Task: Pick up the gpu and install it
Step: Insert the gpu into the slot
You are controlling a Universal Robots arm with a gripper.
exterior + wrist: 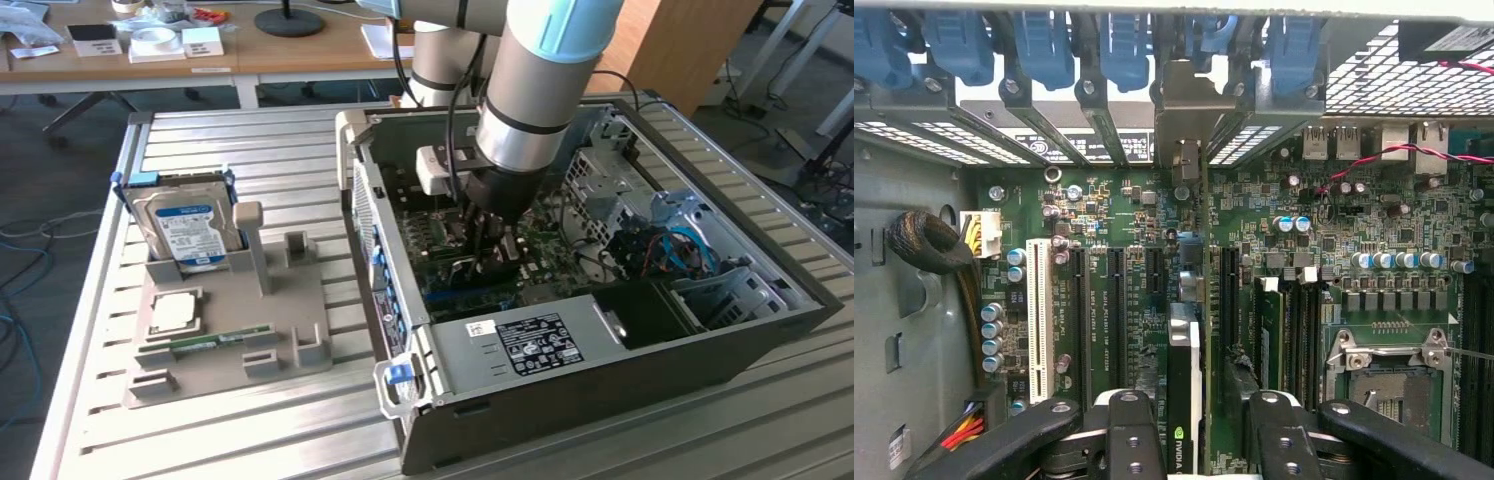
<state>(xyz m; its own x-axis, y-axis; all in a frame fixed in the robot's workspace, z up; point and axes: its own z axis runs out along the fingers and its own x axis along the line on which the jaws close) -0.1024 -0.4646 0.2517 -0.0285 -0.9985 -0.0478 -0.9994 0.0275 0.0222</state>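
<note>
The gpu (1184, 385) shows edge-on as a slim black strip with a white edge. It stands upright on the green motherboard (1104, 215), in line with the metal bracket (1189, 110) at the case's rear slots. My gripper (1201, 412) is open and straddles the card, one black finger (1131, 435) on each side with a small gap to it. In the exterior view my gripper (487, 245) reaches straight down into the open computer case (747, 330), over the motherboard.
Beside the card are empty black expansion slots (1116, 300), a white slot (1037, 310), seated memory sticks (1269, 335) and the CPU socket (1384, 375). On the exterior view's left, a grey fixture (287, 300) holds a blue-labelled hard drive (191, 228), a processor (174, 312) and a RAM stick (200, 343).
</note>
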